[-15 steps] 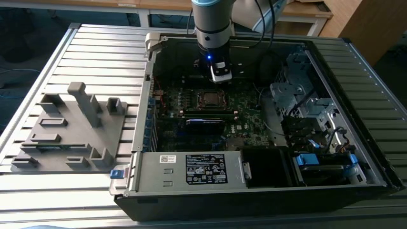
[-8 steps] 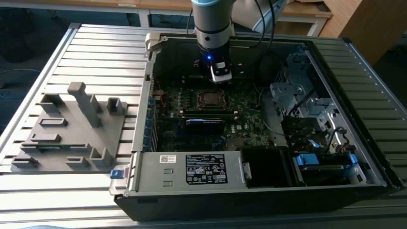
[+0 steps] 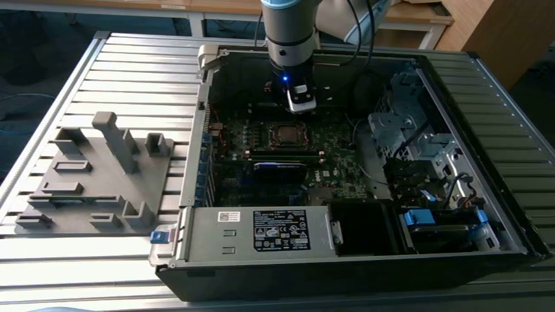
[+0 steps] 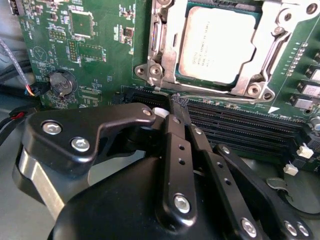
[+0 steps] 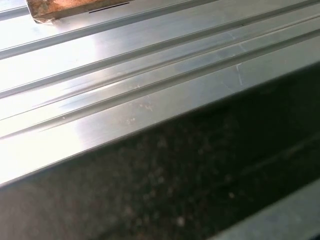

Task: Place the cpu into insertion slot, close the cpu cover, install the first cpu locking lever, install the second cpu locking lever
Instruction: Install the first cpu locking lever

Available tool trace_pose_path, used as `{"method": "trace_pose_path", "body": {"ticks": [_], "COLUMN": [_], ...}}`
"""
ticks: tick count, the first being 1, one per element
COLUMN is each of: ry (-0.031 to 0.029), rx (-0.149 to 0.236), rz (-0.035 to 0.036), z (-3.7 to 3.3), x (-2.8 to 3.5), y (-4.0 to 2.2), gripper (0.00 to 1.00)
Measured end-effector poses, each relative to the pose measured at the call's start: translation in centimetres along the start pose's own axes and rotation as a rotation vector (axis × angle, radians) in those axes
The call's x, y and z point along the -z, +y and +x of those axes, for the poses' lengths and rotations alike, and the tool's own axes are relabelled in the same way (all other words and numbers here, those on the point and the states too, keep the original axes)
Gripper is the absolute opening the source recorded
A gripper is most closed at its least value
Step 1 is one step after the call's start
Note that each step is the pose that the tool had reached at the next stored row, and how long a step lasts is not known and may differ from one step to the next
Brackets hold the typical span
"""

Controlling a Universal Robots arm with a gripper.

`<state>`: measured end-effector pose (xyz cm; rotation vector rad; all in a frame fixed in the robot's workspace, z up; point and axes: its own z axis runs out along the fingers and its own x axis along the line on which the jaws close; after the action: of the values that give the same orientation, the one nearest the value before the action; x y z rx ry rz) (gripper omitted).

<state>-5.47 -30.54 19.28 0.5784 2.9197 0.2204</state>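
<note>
**Mia:** Where is the cpu [image 4: 216, 46] right now?

**Tom:** It sits flat in the insertion slot [image 4: 167, 47] on the green board [image 4: 100, 50]. The cpu cover [image 4: 270, 75] looks down over it, with the chip showing through the big square window. In the exterior view the slot is in the middle of the open computer case [image 3: 433, 71], which rests on the bench [image 3: 130, 58].

**Mia:** And the gripper [image 4: 172, 107]?

**Tom:** It hangs just above the black memory slots [image 4: 240, 120], right beside the socket. The jaws look pressed close together, and I see nothing held between them.

**Mia:** What could go wrong?

**Tom:** I think the thin wire lever [image 4: 200, 94] along the near edge of the socket is the tricky bit. It is skinny and springy. If the jaws push it off centre, it could slip off and snap back.

**Mia:** Anything else?

**Tom:** The jaws are very near the memory slots and their little white clips [image 4: 304, 151]. A push that goes too low could scrape them or the board. And if the cover is not fully flat, pressing the lever could pinch the chip crooked. I can't tell from here if it is all the way down.
</note>
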Motion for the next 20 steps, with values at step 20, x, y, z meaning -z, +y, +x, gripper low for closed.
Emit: {"method": "trace_pose_path", "body": {"ticks": [20], "ry": [-0.024], "rx": [0.003], "rz": [-0.0104], "z": [-0.03], "x": [0.76], "y": [0.11], "gripper": [0.1]}}
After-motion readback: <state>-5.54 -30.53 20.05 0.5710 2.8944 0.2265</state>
